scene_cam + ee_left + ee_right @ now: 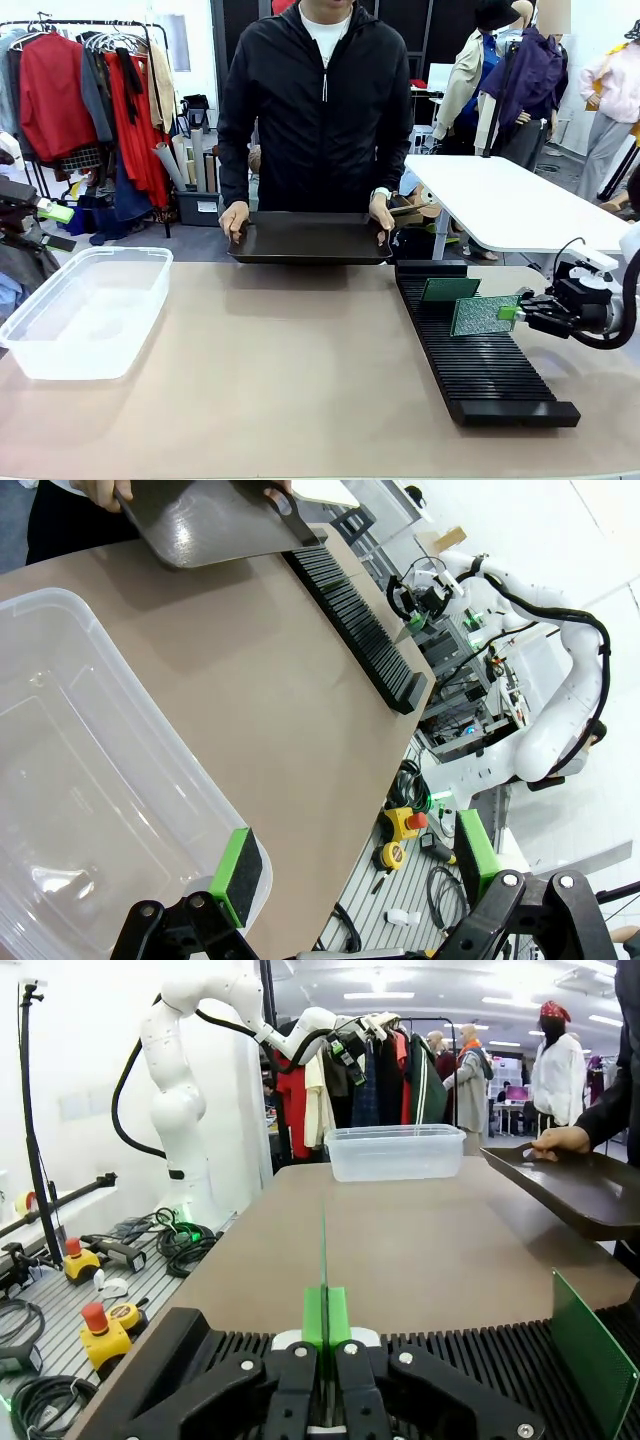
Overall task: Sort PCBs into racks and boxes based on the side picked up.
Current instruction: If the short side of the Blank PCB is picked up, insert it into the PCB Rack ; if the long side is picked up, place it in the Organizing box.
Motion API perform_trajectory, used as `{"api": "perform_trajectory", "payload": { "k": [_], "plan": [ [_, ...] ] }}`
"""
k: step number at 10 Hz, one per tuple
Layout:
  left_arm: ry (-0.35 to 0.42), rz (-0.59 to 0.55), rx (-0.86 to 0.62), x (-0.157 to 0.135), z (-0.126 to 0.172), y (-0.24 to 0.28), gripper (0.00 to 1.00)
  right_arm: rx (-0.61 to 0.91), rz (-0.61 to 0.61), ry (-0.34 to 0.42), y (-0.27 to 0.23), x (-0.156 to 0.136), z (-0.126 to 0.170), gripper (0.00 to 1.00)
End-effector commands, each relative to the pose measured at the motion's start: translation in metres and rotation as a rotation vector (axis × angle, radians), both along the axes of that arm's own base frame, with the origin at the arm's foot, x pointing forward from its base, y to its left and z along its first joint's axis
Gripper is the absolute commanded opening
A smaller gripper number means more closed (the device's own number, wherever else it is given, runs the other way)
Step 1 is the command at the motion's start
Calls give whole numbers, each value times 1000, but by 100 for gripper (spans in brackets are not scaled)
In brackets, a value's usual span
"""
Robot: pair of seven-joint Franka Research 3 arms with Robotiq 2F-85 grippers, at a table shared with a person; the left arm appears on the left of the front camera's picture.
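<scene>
The right gripper (325, 1335) pinches a PCB (323, 1260) edge-on above the black rack (470, 1355); another PCB (592, 1355) stands slotted nearby.

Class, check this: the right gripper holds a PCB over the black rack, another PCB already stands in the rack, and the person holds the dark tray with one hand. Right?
Not quite. The person holds the dark tray with both hands, one at each end, as the front view shows. The rest stands: the right gripper holds a PCB over the black rack, and another PCB stands in it.

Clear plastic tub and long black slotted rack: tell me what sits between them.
Bare tan tabletop separates the tub and rack, seen from the front.
</scene>
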State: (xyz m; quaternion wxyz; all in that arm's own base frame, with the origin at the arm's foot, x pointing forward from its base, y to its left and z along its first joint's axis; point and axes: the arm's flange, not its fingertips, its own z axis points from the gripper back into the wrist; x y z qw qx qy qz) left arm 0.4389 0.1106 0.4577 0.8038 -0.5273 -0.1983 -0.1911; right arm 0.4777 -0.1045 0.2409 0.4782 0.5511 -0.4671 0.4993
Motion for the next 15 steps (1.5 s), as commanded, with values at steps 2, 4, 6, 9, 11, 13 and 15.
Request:
{"api": "perform_trajectory", "payload": {
  "k": [2,4,6,9,11,13,15],
  "plan": [
    [7,1,-7,-1,2,-1,100,0,-48,-61,2,10,-10,0],
    [7,1,-7,-1,2,-1,100,3,-74,-43,3,14,-16,0],
    [7,1,-7,-1,2,-1,100,9,-106,-30,3,18,-21,0],
    [7,1,-7,-1,2,-1,100,-9,-132,-15,0,24,-26,0],
    [7,1,-7,-1,2,-1,100,-30,-142,0,-2,26,-27,0],
    [7,1,-7,-1,2,-1,100,-36,-150,13,0,25,-25,0],
    [7,1,-7,-1,2,-1,100,-41,-155,20,0,24,-25,0]
  ]
}}
